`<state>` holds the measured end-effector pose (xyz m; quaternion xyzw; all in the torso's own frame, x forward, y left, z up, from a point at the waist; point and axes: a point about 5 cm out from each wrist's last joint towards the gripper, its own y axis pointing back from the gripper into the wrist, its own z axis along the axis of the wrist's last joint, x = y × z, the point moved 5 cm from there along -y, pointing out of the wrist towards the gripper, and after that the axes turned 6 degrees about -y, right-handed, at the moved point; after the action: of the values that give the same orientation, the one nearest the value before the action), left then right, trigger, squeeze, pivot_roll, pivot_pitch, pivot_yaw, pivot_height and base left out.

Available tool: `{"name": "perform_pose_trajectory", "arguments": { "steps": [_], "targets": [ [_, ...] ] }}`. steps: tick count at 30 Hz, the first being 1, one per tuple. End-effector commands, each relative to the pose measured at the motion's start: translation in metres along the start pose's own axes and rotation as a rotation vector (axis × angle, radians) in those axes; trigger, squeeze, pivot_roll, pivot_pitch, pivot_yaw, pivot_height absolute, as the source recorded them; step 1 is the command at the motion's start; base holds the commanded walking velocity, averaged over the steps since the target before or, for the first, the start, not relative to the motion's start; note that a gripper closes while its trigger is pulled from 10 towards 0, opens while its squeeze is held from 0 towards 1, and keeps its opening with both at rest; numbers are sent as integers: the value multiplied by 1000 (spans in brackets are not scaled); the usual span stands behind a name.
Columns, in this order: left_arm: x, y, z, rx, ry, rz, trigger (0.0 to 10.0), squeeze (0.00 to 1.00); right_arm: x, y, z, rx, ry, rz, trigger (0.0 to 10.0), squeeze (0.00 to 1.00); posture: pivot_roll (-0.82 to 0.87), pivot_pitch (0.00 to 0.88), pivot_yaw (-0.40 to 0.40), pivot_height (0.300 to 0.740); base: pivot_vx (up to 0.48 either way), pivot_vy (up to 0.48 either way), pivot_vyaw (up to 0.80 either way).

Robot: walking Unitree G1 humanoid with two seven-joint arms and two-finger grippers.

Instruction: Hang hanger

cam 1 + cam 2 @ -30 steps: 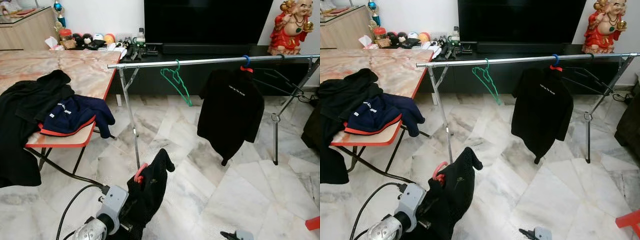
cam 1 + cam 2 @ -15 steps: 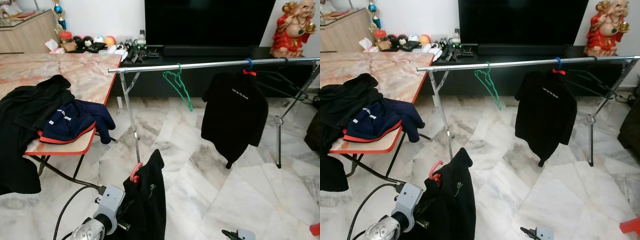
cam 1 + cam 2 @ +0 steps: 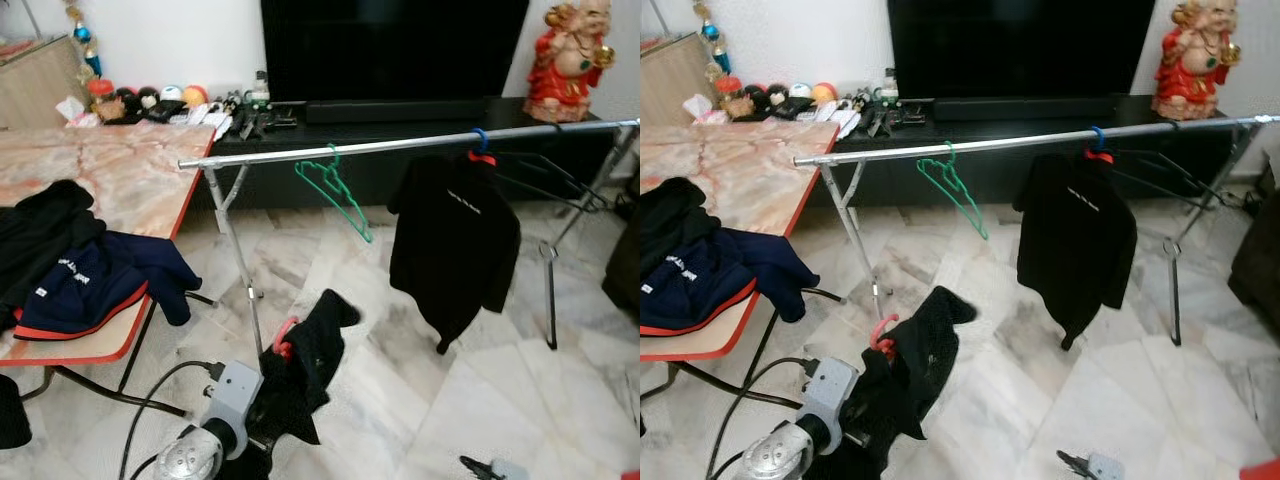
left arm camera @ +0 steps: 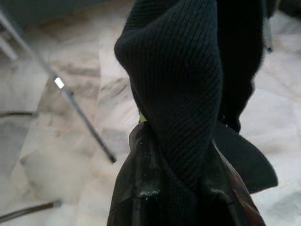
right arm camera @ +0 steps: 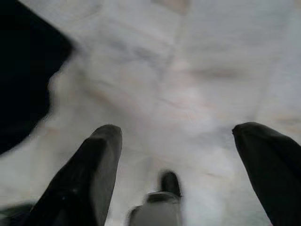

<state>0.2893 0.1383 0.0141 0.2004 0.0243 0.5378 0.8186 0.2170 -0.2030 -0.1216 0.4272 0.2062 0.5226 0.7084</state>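
The red hanger carries a black garment, and only its hook peeks out at the top of the cloth, just above the left gripper. In the left wrist view that gripper's fingers are pressed close against a bunched fold of the garment, so it seems clamped on hanger and cloth together (the hanger's own frame is hidden under the fabric).

Up and ahead of the gripper runs the silver rail of the drying rack. A bare green hanger hangs from it almost straight ahead, and a black shirt on a blue-hooked hanger hangs further along, toward the robot's right. The rail stretch nearest the rack's left leg is free.

To do the step well, I would lift the load until the red hook clears the rail, turn the hook's open side toward it, aim for the free stretch between leg and green hanger, then lower until the hook takes the weight before letting go. The dangling cloth could snag the leg.

The right gripper hangs low beside it over the marble floor, fingers wide apart and holding nothing.
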Motion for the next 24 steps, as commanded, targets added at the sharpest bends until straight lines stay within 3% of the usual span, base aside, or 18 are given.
{"name": "perform_pose_trajectory", "arguments": {
  "steps": [1, 19, 22, 24],
  "targets": [
    [-2, -3, 11, -35, 6, -4, 10000, 0, -14, 2, -6, 13, -9, -29, 10000, 0, -16, 43, 5, 740, 330, 0, 0],
    [6, -2, 4, -9, 38, 73, 10000, 0, -17, 3, -11, 21, 15, -12, 10000, 0, -20, 9, 2, 740, 335, 0, 0],
    [14, -2, 4, -19, 92, 126, 10000, 0, -18, 4, -11, 24, 17, -8, 10000, 0, -18, 9, 0, 740, 0, 0, 0],
    [23, 0, 2, -28, 177, 191, 10000, 0, -18, 4, -10, 19, 17, -2, 10000, 0, -17, 13, -2, 740, 0, 0, 0]
  ]
}}
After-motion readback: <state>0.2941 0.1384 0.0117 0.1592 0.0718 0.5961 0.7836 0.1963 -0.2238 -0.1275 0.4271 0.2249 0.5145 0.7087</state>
